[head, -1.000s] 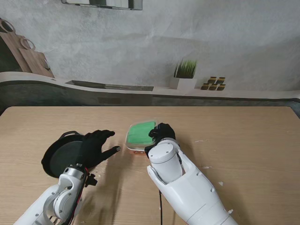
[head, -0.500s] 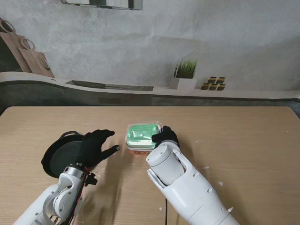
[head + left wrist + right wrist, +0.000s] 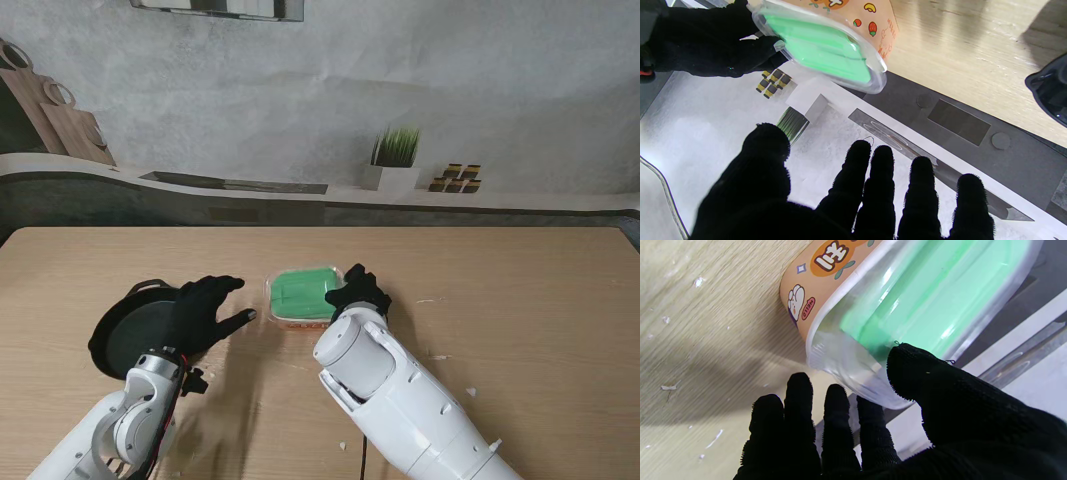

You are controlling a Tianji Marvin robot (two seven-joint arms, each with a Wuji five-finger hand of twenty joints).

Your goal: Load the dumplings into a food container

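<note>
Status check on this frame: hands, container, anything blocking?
Left hand open, idle. Right hand open at lid corner. Container lidded. Black pan clear left.

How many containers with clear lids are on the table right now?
1. The clear-lidded container sits mid-table, just left of the right hand, whose thumb rests on its lid. The left hand hovers open beside the black pan. None others visible.

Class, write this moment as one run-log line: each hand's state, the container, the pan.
left hand: open, beside pan | right hand: on lid edge | container: clear lid on | dumplings: unseen
</note>
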